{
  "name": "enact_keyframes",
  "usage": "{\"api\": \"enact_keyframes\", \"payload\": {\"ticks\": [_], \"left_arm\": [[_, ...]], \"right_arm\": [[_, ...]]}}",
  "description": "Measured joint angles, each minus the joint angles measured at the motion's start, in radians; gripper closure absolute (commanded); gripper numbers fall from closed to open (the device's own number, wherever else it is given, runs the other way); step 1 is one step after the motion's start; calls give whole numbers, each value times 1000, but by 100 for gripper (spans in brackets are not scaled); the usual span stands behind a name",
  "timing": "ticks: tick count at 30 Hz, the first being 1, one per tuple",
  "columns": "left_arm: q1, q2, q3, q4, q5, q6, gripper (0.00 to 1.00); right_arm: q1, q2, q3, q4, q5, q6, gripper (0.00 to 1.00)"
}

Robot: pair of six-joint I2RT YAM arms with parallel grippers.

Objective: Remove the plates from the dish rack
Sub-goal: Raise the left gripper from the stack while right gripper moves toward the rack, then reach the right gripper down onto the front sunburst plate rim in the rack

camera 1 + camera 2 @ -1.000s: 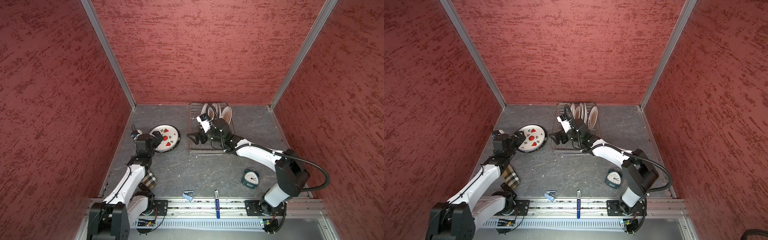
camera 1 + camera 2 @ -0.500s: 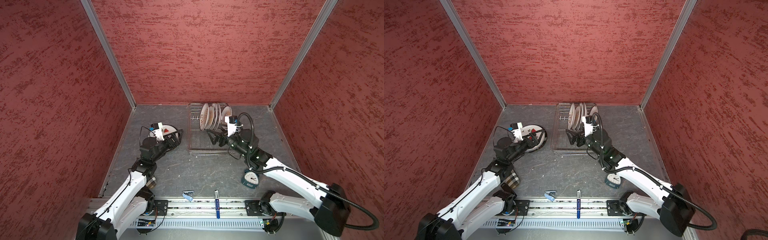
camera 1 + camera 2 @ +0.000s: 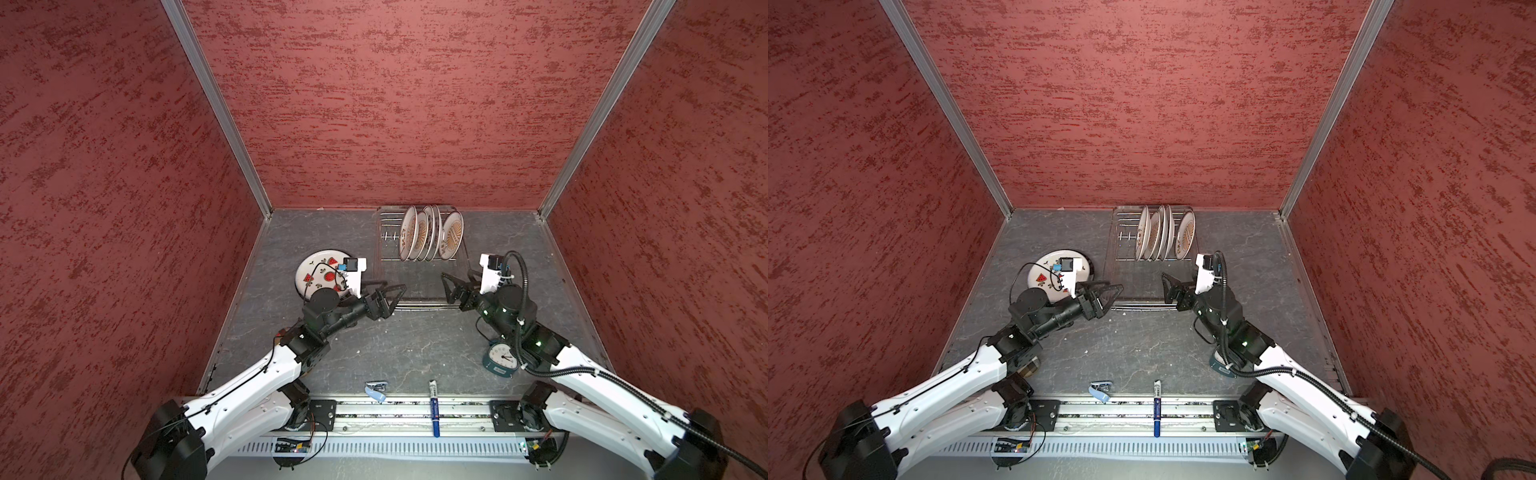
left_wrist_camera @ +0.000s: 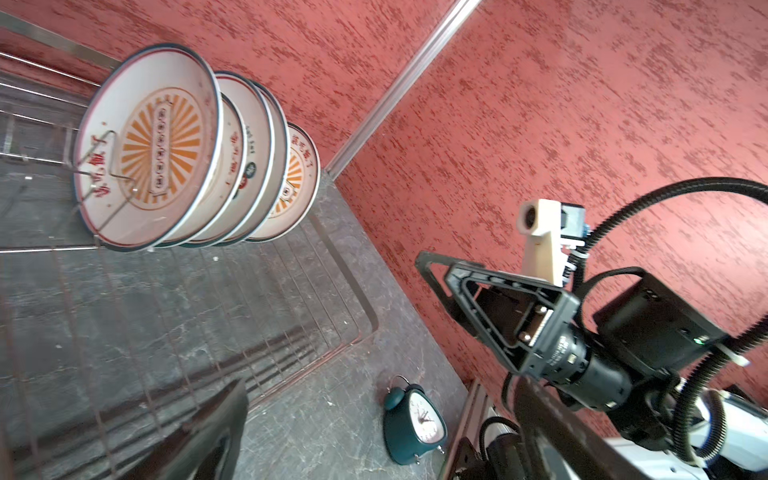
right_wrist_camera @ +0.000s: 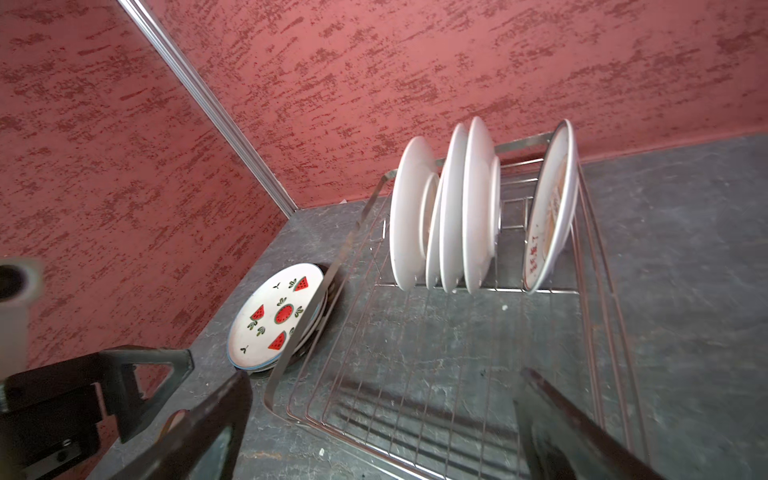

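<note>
The dish rack [image 3: 419, 306] is a silver wire frame at the back middle of the grey table, and several plates [image 3: 430, 233] stand upright in its far end. They show orange sunbursts and red characters [image 4: 158, 153]. A watermelon plate [image 3: 318, 276] tops a flat stack on the table, left of the rack [image 5: 353, 232]. My left gripper [image 3: 397, 293] hovers open at the rack's near left corner. Open too, my right gripper [image 3: 446, 286] faces it from the near right corner. Neither holds anything. Both wrist views show nothing between the jaws of the left gripper [image 4: 374, 436] or the right gripper [image 5: 382, 436].
A teal alarm clock [image 3: 500, 359] lies under my right forearm near the front right. A blue clip [image 3: 376, 390] and a marker pen [image 3: 434, 409] lie by the front rail. Red walls close in three sides.
My left gripper left the watermelon plate and swung right to the rack's near left corner. My right gripper drew back from over the rack to its near right corner.
</note>
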Motion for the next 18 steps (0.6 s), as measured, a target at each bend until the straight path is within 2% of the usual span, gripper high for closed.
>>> {"api": "enact_keyframes", "payload": {"ticks": [10, 14, 18], "left_arm": [[-84, 95, -37, 237, -134, -48, 1], [-97, 115, -102, 298, -205, -53, 1], [-78, 121, -137, 315, -262, -45, 1]], "right_arm": [[0, -31, -51, 5, 27, 79, 1], [0, 18, -45, 15, 45, 61, 1], [-17, 127, 11, 41, 45, 8, 3]]}}
